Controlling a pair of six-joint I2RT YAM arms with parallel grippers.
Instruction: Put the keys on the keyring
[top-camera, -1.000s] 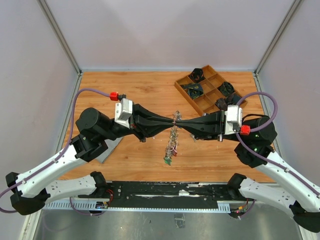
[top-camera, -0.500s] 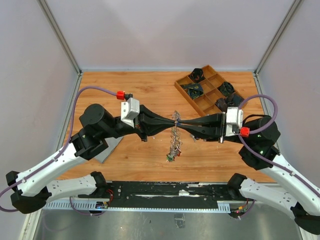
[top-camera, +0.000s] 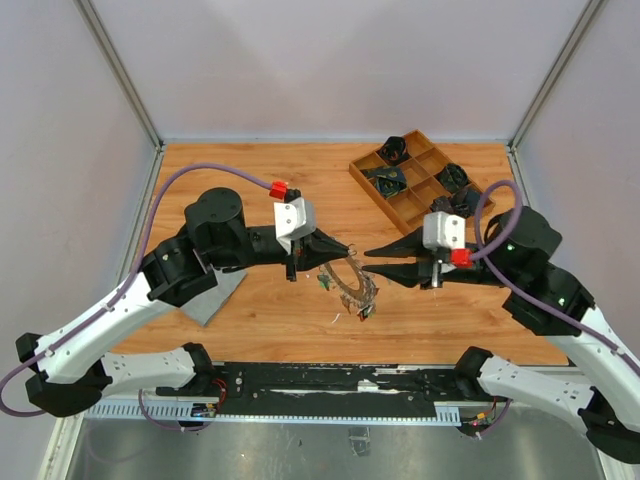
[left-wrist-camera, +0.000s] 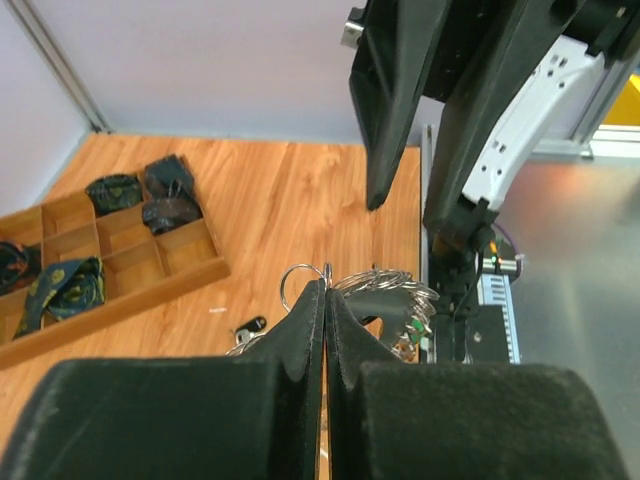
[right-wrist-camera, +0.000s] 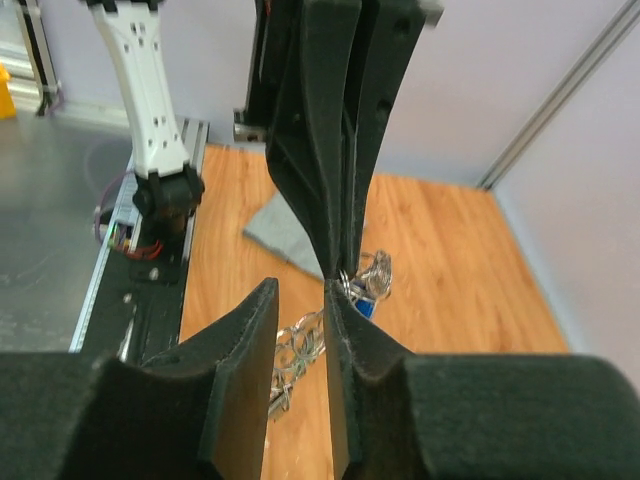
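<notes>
**Top external view.** We judge the step in hand to be passing the ring from one pincer to the other. The left pincer (top-camera: 345, 247) is fully closed on the upper edge of the large silver metal keyring (top-camera: 352, 283). The keyring hangs tilted at the centre of the frame, over the wooden tabletop (top-camera: 280, 180). The right pincer (top-camera: 370, 253) points at it from the right, just beside it, narrowly parted and holding nothing. The brown wooden compartment tray (top-camera: 362, 180) sits at upper right with dark items in it; we cannot tell what they are.

**Left wrist view.** The left pincer (left-wrist-camera: 326, 290) has its fingers pressed together at lower centre. A small loop and the keyring (left-wrist-camera: 385, 285) project just past the tips. The right pincer (left-wrist-camera: 410, 200) fills the upper right, its fingers apart.

**Right wrist view.** The right pincer (right-wrist-camera: 300, 290) shows a slim gap with nothing in it. The left pincer (right-wrist-camera: 340, 265) comes down from the top centre and nips the keyring (right-wrist-camera: 370, 270).

**Next move, as we judge it.** The right pincer must take hold of the ring again while the left holds steady.

**Appearance.** The ring is thin and bright, crowded with small silvery keys. Green and blue tags show among them.
</notes>
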